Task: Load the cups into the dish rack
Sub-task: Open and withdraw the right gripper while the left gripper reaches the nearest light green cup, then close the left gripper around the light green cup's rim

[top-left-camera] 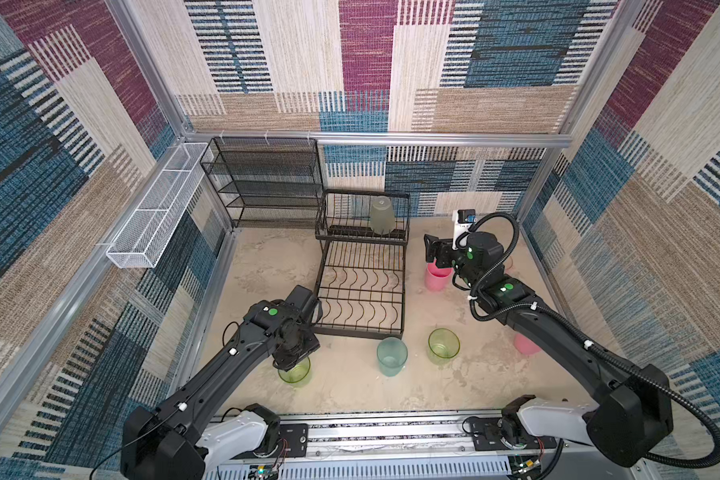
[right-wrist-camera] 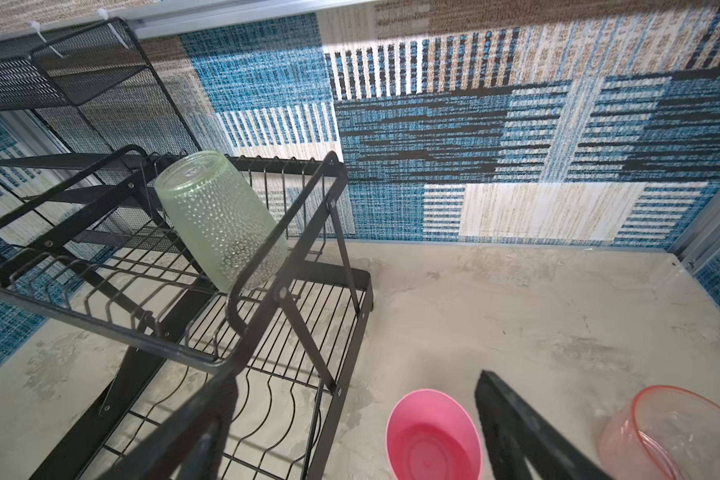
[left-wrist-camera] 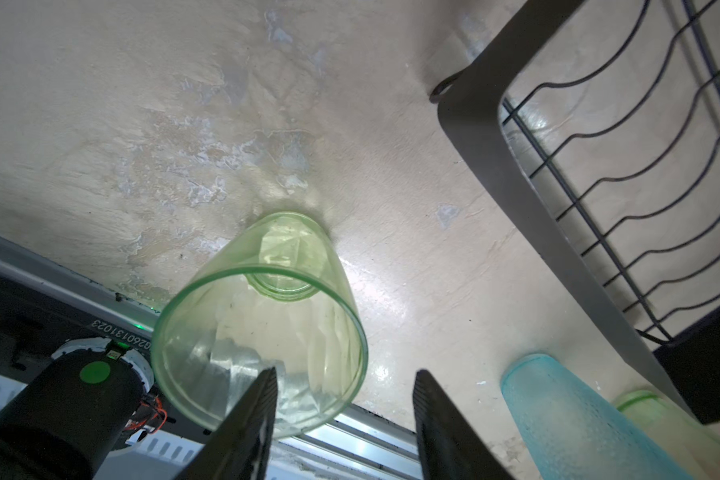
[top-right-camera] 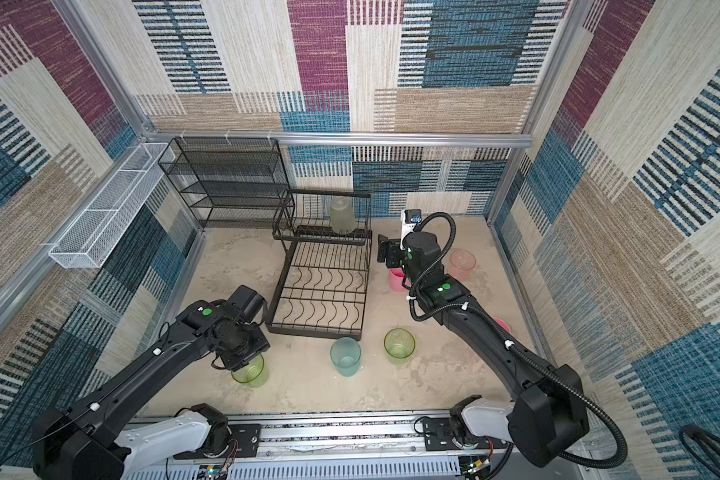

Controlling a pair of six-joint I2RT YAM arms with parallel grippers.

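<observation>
The left claw (left-wrist-camera: 346,371) is seen released and pointed down at a faceted green cup (left-wrist-camera: 258,345) that stands upright on the table (top-left-camera: 350,386). One finger (left-wrist-camera: 250,415) is set over the cup's mouth. The other is kept outside the wall with a gap left, so nothing is gripped. Just beside this claw, toward the other arm, a frosted teal cup (left-wrist-camera: 566,415) is stood, and past it a second green cup (top-left-camera: 443,345). Ahead of the claw the near corner of the dish rack (left-wrist-camera: 474,137) is met.

The right claw (right-wrist-camera: 356,380) is held spread wide and unladen. An opaque pink cup (right-wrist-camera: 433,436) is seen upright beneath the gap between its fingers. A clear pink cup (right-wrist-camera: 661,436) is placed just outside one finger. Behind the claw another pink cup (top-left-camera: 524,345) is half hidden by the forearm. Ahead of it a dimpled pale green cup (right-wrist-camera: 221,220) is set mouth down on the rack's raised shelf.

The table is surfaced in mottled beige, scuffed with pale patches. Farther off, a black mesh shelf unit (top-left-camera: 267,178) is stood beside the rack, and a white mesh basket (top-left-camera: 154,212) is fixed along the side rail. The walls (top-left-camera: 350,62) are clad in patchwork carpet of blue, tan, cream and magenta, framed in aluminium.
</observation>
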